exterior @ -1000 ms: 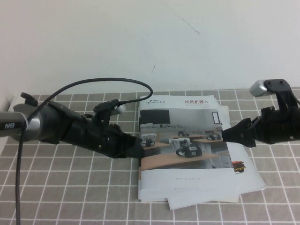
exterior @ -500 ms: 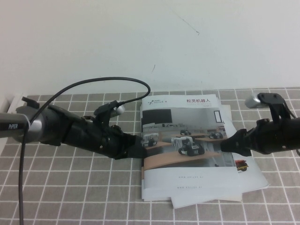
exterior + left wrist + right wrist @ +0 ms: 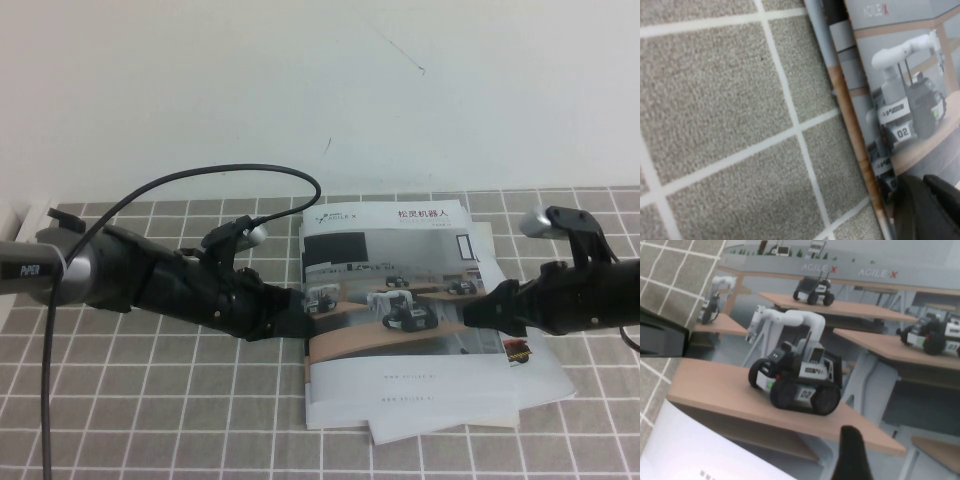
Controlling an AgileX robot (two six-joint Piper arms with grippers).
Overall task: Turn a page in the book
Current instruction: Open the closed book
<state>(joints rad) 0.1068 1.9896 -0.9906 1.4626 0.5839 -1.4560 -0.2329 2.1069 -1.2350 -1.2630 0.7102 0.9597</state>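
Note:
The book lies closed on the checked cloth, its cover page showing small robots on wooden desks under a red title. My left gripper rests on the book's left edge with its dark fingers together, pressing on the cover beside the spine. My right gripper hovers low at the book's right edge. In the right wrist view both dark fingers of it show, above the cover, with nothing gripped. The left gripper's tip appears across the cover.
Plain white sheets stick out under the book at the front and right, one with a red mark. Grey checked cloth covers the table up to a white wall. A black cable loops over the left arm.
My right gripper has come down and inward to the book's right edge. The book has shifted slightly toward the right. The left gripper has stayed on the left edge.

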